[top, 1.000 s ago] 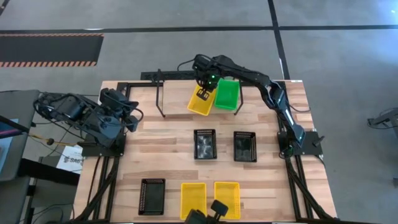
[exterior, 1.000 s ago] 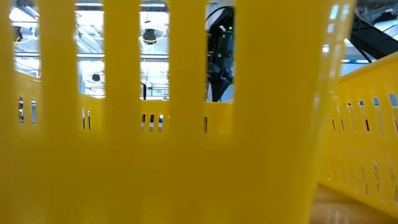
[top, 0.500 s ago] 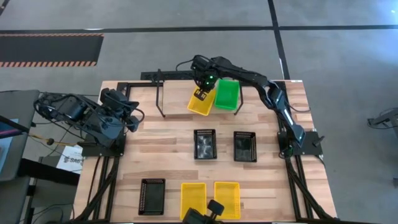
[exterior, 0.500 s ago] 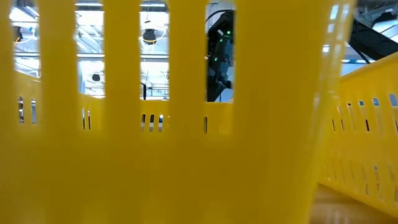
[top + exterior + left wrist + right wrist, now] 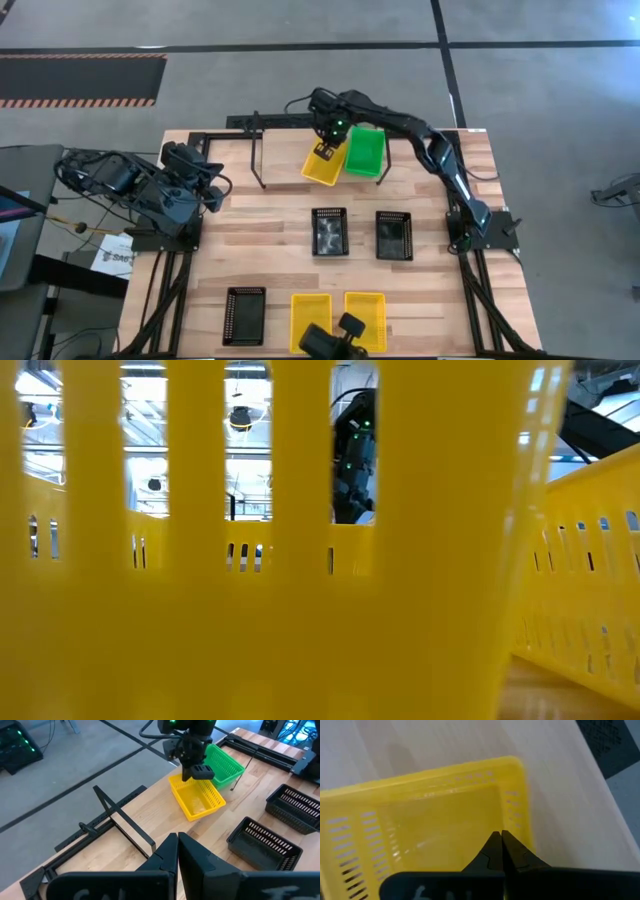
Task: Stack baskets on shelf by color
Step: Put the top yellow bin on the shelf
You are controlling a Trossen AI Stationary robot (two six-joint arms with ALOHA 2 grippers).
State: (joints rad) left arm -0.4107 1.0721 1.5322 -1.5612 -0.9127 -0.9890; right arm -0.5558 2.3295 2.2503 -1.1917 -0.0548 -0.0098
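Observation:
My right gripper (image 5: 325, 150) reaches to the far middle of the table and is shut at the far end of a yellow basket (image 5: 320, 168), which lies askew beside a green basket (image 5: 366, 150). Both are between the looped uprights of the black wire shelf (image 5: 258, 150). In the left wrist view the right gripper (image 5: 199, 772) stands over the yellow basket (image 5: 200, 802). Two black baskets (image 5: 329, 232) (image 5: 393, 235) rest mid-table. A third black one (image 5: 244, 315) and two yellow ones (image 5: 310, 320) lie at the near edge. My left gripper (image 5: 205, 185) waits shut at the left edge. My right gripper is shut at the yellow basket's far short wall (image 5: 179, 781), coming from above and pointing steeply down. Its own fingers (image 5: 492, 851) hide the rim, so the wall between them does not show. The basket's open top (image 5: 435, 825) faces up. Whether its bottom rests on the wood I cannot tell.
A yellow basket wall (image 5: 250, 610) stands right against the low camera, and my right arm (image 5: 355, 460) shows behind it through a slot and in the open gap at the upper right. The shelf's left upright (image 5: 122, 817) has bare wood beside it. Table frame bars run along the far edge (image 5: 270, 120).
My right gripper has sunk a little over the shelf, staying shut, with the yellow basket still under it. The left arm has kept still.

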